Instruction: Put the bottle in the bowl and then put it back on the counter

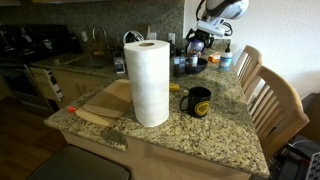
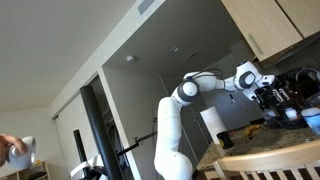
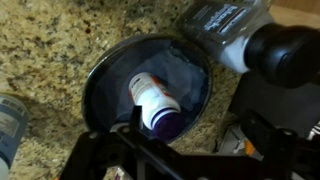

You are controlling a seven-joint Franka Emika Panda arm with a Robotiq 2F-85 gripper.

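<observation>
In the wrist view the small bottle (image 3: 153, 98), with a red-orange label and one dark end, stands upright inside the wide dark bowl (image 3: 100, 70) on the speckled granite counter. My gripper (image 3: 195, 135) hovers well above the bowl. Its dark fingers are spread wide and do not touch the bottle. In an exterior view the gripper (image 1: 197, 40) hangs over the far end of the counter, where the bowl (image 1: 190, 66) is barely visible. The arm and gripper (image 2: 270, 95) also show in an exterior view.
A paper towel roll (image 1: 150, 82), a black mug (image 1: 198, 102) and a wooden cutting board (image 1: 105, 100) stand on the counter. Wooden chairs (image 1: 270, 95) line one side. A light container with a dark end (image 3: 225, 30) and a blue-grey bottle (image 3: 8, 125) stand beside the bowl.
</observation>
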